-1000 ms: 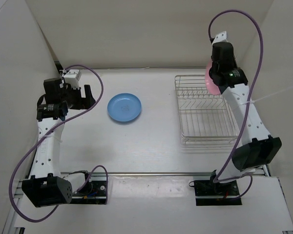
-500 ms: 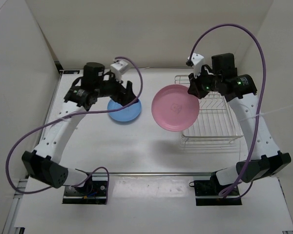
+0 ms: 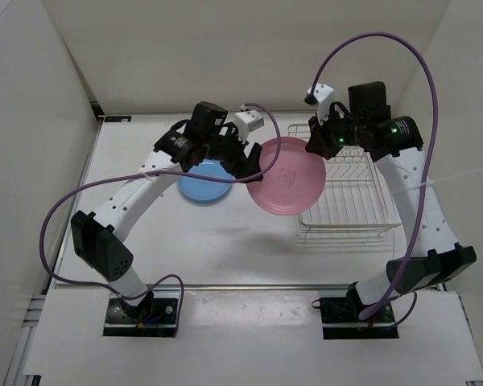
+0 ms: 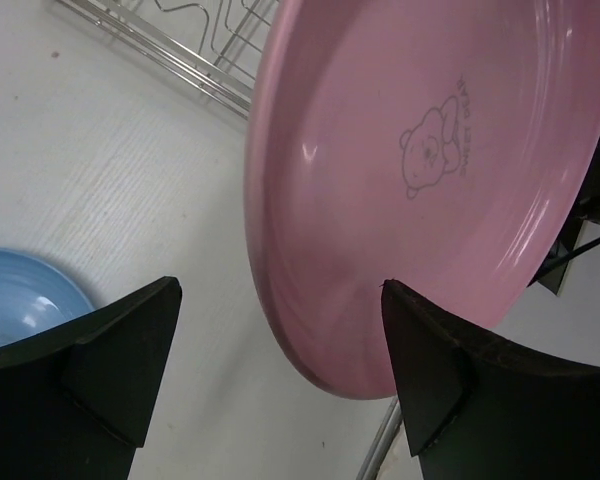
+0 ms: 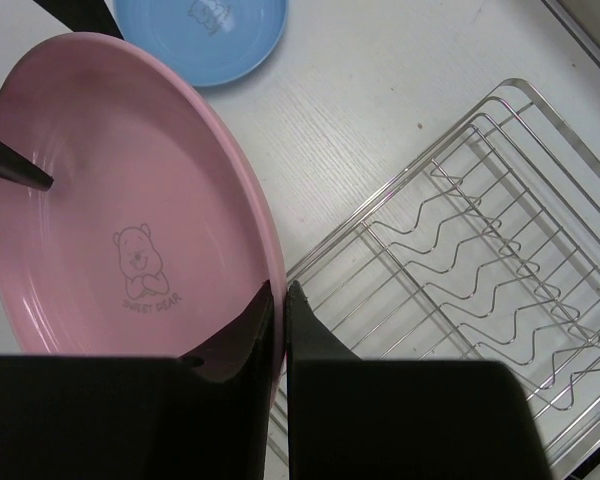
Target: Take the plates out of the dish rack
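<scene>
Plates: pink plate (image 3: 286, 177) hangs tilted between blue plate (image 3: 197, 183), flat on the table (image 3: 225, 241), and dish rack (image 3: 346, 205), rim pinched tight by the right gripper (image 5: 277, 300). Opposite edge sits between the wide-spread jaws of the left gripper (image 4: 280, 285); contact cannot be told.

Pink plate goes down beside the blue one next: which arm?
Likely left: left gripper, jaws open, flanks the pink plate at its free edge, close by the blue plate; right gripper pinches the opposite rim.
</scene>
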Robot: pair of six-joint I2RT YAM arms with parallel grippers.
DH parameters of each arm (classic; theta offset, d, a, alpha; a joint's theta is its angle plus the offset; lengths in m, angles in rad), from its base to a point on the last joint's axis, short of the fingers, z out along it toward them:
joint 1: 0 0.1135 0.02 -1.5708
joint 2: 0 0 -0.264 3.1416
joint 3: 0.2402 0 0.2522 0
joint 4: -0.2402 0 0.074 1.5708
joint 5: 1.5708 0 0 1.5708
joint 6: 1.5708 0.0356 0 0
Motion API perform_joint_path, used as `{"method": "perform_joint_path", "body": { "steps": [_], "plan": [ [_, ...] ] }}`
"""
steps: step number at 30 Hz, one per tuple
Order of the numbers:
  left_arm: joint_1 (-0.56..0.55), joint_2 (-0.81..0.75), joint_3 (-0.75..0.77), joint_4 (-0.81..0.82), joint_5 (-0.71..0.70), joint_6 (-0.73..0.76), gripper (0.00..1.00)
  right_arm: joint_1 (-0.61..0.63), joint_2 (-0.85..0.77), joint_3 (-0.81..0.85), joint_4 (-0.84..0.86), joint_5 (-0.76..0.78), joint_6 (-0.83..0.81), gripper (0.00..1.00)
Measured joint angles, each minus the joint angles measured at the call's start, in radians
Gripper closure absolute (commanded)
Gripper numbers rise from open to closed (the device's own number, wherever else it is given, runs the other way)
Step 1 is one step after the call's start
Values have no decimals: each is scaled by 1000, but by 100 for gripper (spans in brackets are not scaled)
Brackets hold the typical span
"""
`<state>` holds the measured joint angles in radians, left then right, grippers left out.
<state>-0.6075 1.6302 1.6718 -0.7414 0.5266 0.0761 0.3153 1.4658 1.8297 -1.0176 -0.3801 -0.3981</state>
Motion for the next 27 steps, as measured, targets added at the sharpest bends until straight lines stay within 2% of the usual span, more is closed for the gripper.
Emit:
{"method": "perform_joint_path", "body": {
  "steps": [1, 2, 4, 5, 7, 9, 10, 11, 14, 15, 16, 17, 18, 20, 21, 22, 23, 24, 27],
  "plan": [
    [-2, 1, 7, 1, -7, 1, 11, 0, 0, 0, -2, -1, 0, 100],
    [-3, 1, 12, 0, -15, 2, 19, 0, 0, 0, -4, -1, -1, 100],
    [-3, 1, 20, 1, -32, -1, 27, 0, 0, 0, -4, -1, -2, 100],
    [-3, 0, 22, 1, -42, -2, 43, 0, 0, -2, -4, -1, -2, 100],
    [-2, 0, 28, 1, -63, -9, 53, 0, 0, -8, -5, -1, -2, 100],
    [-2, 0, 38, 2, -77, -19, 71, 0, 0, -13, -3, 0, 0, 100],
    [-3, 0, 43, 2, -81, -27, 72, 0, 0, -13, 0, 1, 2, 100],
    [-7, 1, 49, 3, -84, -32, 87, 0, 0, -13, 6, 3, 3, 100],
    [-7, 8, 69, 13, -127, -68, 89, 0, -2, -13, -2, -5, 12, 100],
    [-3, 15, 77, 12, -127, -75, 89, 1, -2, -13, 7, 0, 14, 95],
    [-1, 20, 79, 15, -127, -83, 89, 1, -2, -13, 13, 5, 15, 82],
    [-2, 26, 79, 19, -133, -94, 89, 0, -2, -17, 18, 10, 18, 58],
    [-4, 31, 79, 26, -150, -95, 89, 0, -5, -27, 20, 10, 25, 39],
    [-7, 33, 66, 31, -189, -102, 89, 1, -20, -63, 41, 58, 26, 37],
    [-6, 30, 49, 41, -222, -108, 89, 1, -31, -90, 57, 88, 26, 30],
    [-2, 23, 22, 53, -254, -119, 89, -1, -42, -116, 72, 121, 31, 19],
    [5, 16, -3, 60, -283, -126, 89, -3, -51, -140, 86, 154, 45, 14],
    [15, 10, -32, 64, -316, -137, 89, -8, -61, -167, 103, 200, 55, 4],
    [82, -11, -116, 69, -398, -169, 89, -38, -84, -226, 153, 330, 84, 3]
  ]
}}
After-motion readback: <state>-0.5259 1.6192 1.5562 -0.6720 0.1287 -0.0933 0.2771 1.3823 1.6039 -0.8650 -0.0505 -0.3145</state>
